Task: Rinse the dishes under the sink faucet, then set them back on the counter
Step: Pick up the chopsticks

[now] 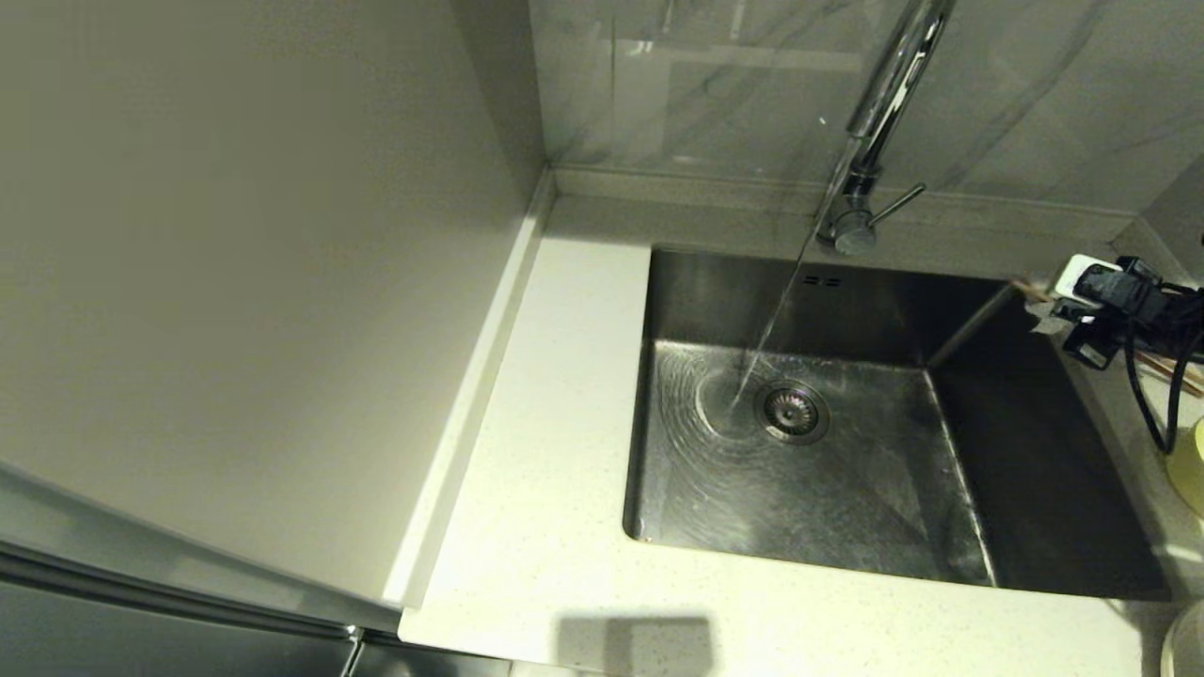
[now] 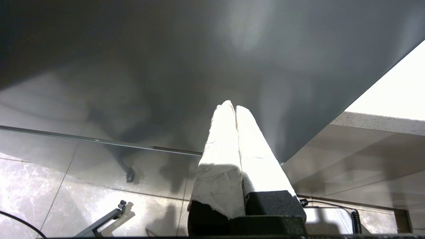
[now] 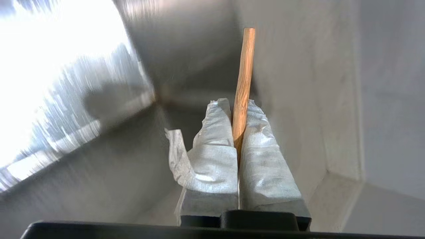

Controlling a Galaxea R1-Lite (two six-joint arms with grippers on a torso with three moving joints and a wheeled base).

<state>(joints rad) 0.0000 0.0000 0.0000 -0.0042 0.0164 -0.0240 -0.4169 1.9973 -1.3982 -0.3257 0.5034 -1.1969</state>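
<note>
A brown wooden chopstick (image 3: 244,76) sticks out forward from between the white-wrapped fingers (image 3: 215,132) of my right gripper (image 3: 237,104), which is shut on it. Whether a second chopstick sits in the grip I cannot tell. In the head view the right gripper (image 1: 1046,310) hovers at the sink's (image 1: 715,291) far right rim, with the chopstick tip (image 1: 1025,287) over the basin edge. The sink faucet (image 1: 884,103) runs a thin stream of water (image 1: 771,329) down beside the drain (image 1: 795,411). A pale yellow-green bowl (image 1: 1190,465) and the plate's rim (image 1: 1187,644) sit on the counter at the right edge. My left gripper (image 2: 232,107) is shut and empty, low in front of a dark cabinet.
White speckled counter (image 1: 546,470) stretches left of and in front of the sink. A tall pale panel (image 1: 235,282) walls off the left side. The faucet's side lever (image 1: 898,202) points right. A black cable (image 1: 1152,395) hangs from the right wrist.
</note>
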